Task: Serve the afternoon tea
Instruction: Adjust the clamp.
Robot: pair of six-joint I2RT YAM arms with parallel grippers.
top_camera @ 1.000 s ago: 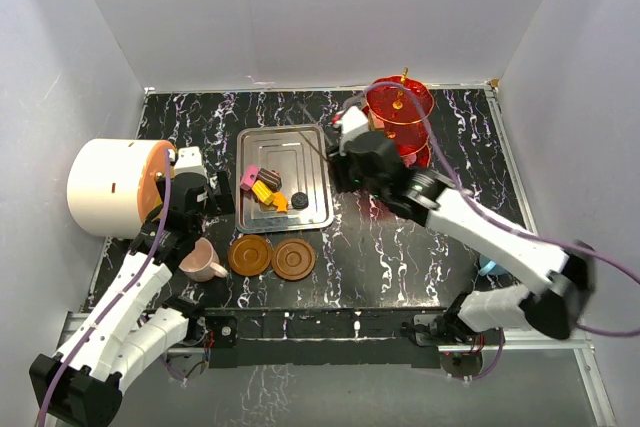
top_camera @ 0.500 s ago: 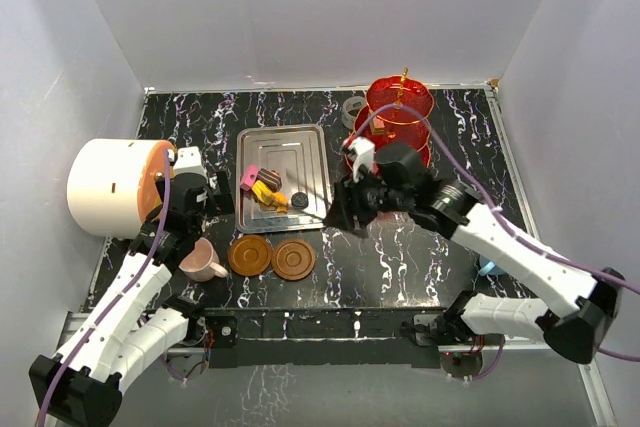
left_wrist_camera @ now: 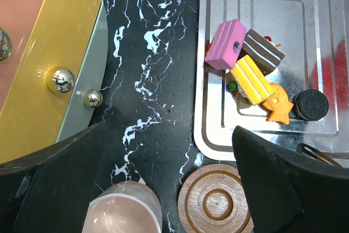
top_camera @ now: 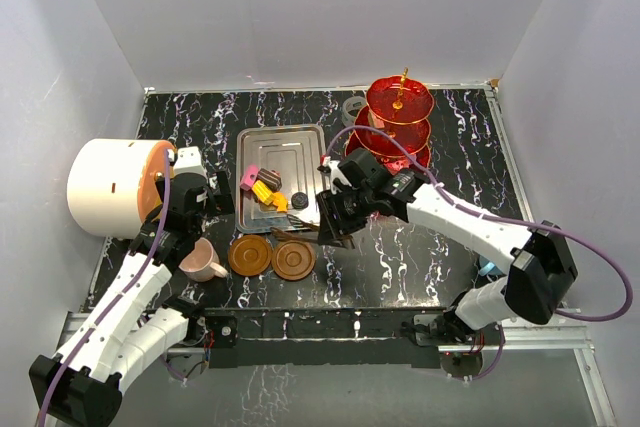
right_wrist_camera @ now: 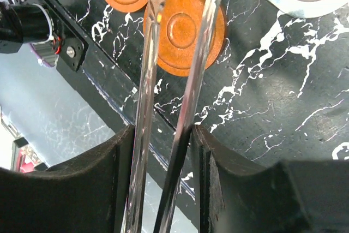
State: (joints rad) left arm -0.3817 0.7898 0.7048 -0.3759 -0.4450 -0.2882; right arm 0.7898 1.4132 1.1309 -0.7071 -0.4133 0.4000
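Black marble table (top_camera: pixel 420 247) | left fingers (left_wrist_camera: pixel 54 178) wide apart, empty | right fingers (right_wrist_camera: pixel 98 184) clamp tongs (right_wrist_camera: pixel 148 80) over saucer (right_wrist_camera: pixel 182 31)

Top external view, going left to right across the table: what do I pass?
In order: big white drum with orange face → pink cup → first brown round saucer → second brown round saucer → red see-through three-tier stand.

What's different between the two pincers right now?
The left pincer stands wide open and empty; the right pincer is closed on shiny metal tongs. The left pincer hovers near the pink cup; the right pincer aims its tongs at a brown saucer. Both are black.
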